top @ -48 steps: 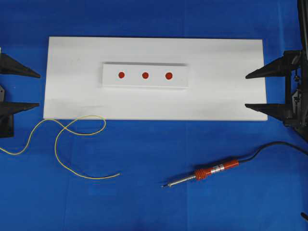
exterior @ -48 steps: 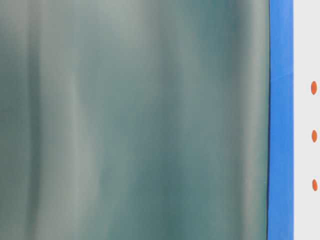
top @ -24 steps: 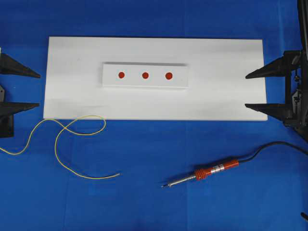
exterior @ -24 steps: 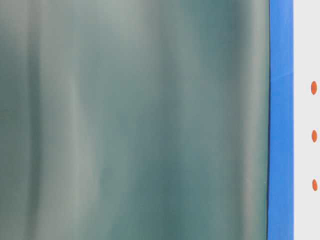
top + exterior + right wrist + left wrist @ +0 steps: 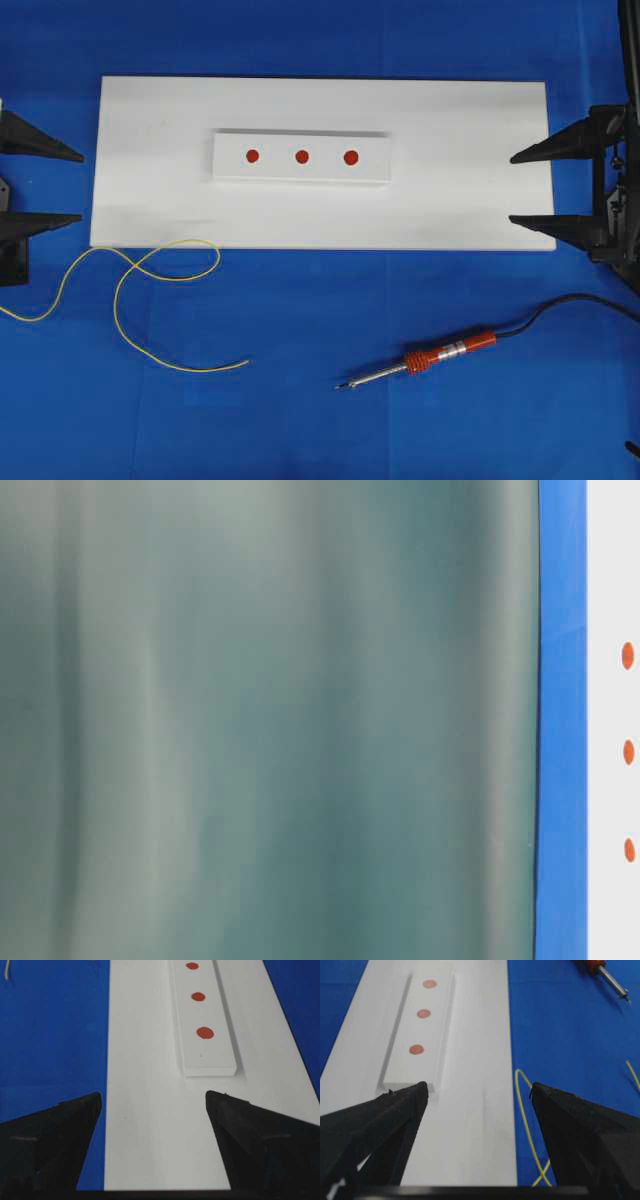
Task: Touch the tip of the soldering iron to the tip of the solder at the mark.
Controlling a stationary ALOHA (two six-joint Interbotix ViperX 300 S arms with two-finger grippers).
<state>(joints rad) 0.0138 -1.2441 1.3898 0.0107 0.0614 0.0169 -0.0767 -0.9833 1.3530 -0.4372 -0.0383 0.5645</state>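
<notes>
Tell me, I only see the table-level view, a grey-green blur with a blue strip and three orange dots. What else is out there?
Observer: From overhead, those dots sit on a small white block lying on a bigger white board.
Operator: Any tools about?
Observer: Yes, a soldering iron lies on the blue cloth below the board, untouched.
Operator: Anything for it to melt?
Observer: The solder, a thin yellow wire, curls on the cloth towards the left, one loop on the board's edge.
Operator: And the robot's claws?
Observer: The left gripper and right gripper wait open at either end of the board, empty.
</notes>
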